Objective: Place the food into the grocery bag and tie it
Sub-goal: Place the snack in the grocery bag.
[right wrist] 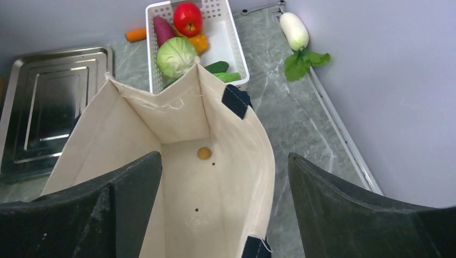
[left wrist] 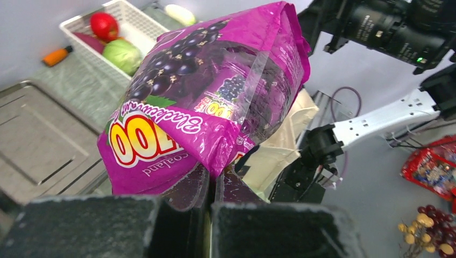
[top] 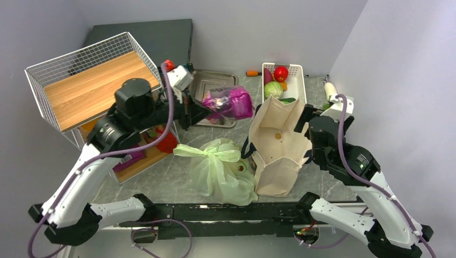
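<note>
Desk (top: 177,180): grey marble, carrying both bags.
Tote (top: 277,145): beige, upright, mouth open, right of centre.
Grocery bag (top: 223,174): pale green, slumped on the desk, touching the tote's left side; handles bunched on top. You cannot tell its contents.
Packet (left wrist: 204,102): purple, lifted off the desk.
Left fingers (left wrist: 258,228): yours are clamped on the packet's edge.
Right fingers (right wrist: 129,188): yours are spread wide over the tote's mouth, holding nothing.

Two bags: one pale-green plastic bag (top: 221,171) at six o'clock, one canvas tote (top: 277,145) at its three o'clock. One purple snack packet (top: 231,102). One metal tray (top: 207,80) at twelve. One white basket (right wrist: 232,37) at one o'clock, with one round red fruit (right wrist: 187,18), one cabbage (right wrist: 176,56), one sweet potato (right wrist: 163,29), two cucumbers (right wrist: 218,66). One carrot (right wrist: 135,35) and one white radish (right wrist: 295,30) outside it.
</note>
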